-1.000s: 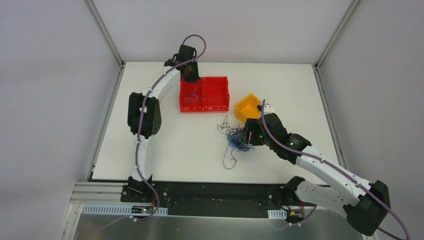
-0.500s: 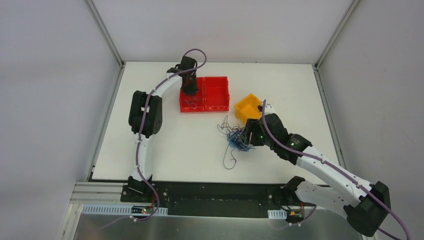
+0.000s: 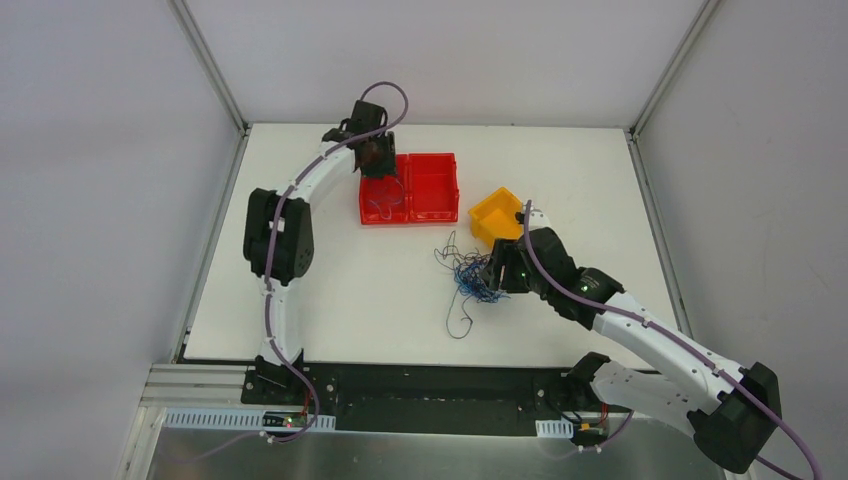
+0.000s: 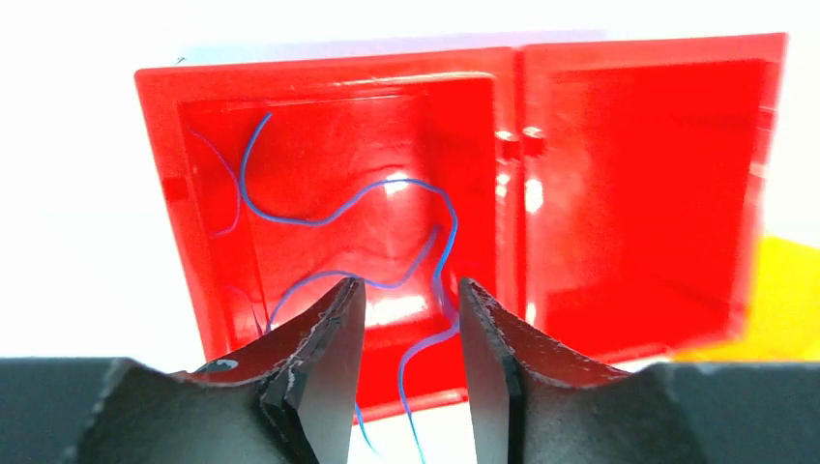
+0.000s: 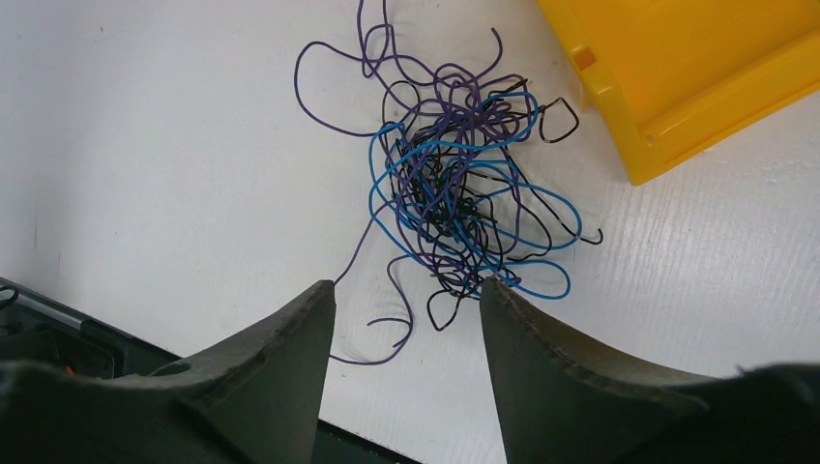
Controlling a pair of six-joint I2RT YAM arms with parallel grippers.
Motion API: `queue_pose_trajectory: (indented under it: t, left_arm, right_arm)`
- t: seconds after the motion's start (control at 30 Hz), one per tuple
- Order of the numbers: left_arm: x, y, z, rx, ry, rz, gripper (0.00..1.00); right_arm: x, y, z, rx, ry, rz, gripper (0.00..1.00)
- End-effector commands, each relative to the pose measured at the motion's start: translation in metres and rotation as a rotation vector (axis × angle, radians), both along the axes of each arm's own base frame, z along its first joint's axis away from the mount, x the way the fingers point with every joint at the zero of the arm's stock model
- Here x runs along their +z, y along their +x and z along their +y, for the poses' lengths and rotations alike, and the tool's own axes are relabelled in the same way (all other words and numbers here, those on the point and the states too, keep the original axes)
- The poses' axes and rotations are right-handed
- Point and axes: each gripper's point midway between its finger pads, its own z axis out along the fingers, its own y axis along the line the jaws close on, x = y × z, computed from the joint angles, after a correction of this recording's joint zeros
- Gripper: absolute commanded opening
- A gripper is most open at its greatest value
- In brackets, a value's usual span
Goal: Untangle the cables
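Observation:
A tangle of blue, purple and black cables (image 3: 470,278) (image 5: 454,184) lies on the white table. My right gripper (image 3: 497,275) (image 5: 406,290) hovers open at its near right edge, holding nothing. My left gripper (image 3: 378,160) (image 4: 406,290) stands open above the left compartment of the red bin (image 3: 410,220) (image 4: 512,174). A couple of loose blue cables (image 4: 338,208) (image 3: 382,205) lie in that compartment. One blue strand (image 4: 425,348) runs over the bin's near rim and down between the left fingers, unpinched.
A yellow bin (image 3: 497,215) (image 5: 677,58) sits just behind the tangle, right of the red bin. The red bin's right compartment (image 4: 638,174) holds nothing. A long dark strand (image 3: 458,320) trails from the tangle toward the table's near edge.
The left gripper has opened over the red bin, letting go of the blue cable, and drawn slightly toward the table's near edge. The right arm has not moved.

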Motion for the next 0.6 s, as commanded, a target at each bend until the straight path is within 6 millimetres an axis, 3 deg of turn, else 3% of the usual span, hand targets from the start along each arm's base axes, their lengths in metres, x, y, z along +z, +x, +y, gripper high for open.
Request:
queue_pose_trajectory:
  t: [0.0, 0.13, 0.3, 0.4, 0.57]
  left_arm:
    - [0.087, -0.018, -0.013, -0.051, -0.114, -0.134, 0.45]
    - [0.102, -0.036, -0.012, -0.067, -0.141, -0.137, 0.53]
    - [0.114, -0.062, -0.012, -0.097, -0.177, -0.128, 0.57]
    - [0.121, -0.093, -0.029, -0.193, -0.227, -0.111, 0.61]
    - [0.106, -0.154, -0.053, -0.326, -0.216, -0.069, 0.75]
  right_arm:
    - [0.014, 0.005, -0.002, -0.025, 0.007, -0.02, 0.6]
    - [0.014, 0.004, -0.005, -0.029, -0.003, -0.019, 0.6]
    - [0.013, 0.002, -0.007, -0.035, -0.004, -0.017, 0.6]
    - [0.012, 0.002, -0.01, -0.044, -0.01, -0.013, 0.6]
    - [0.008, 0.0, -0.014, -0.059, -0.016, -0.009, 0.6]
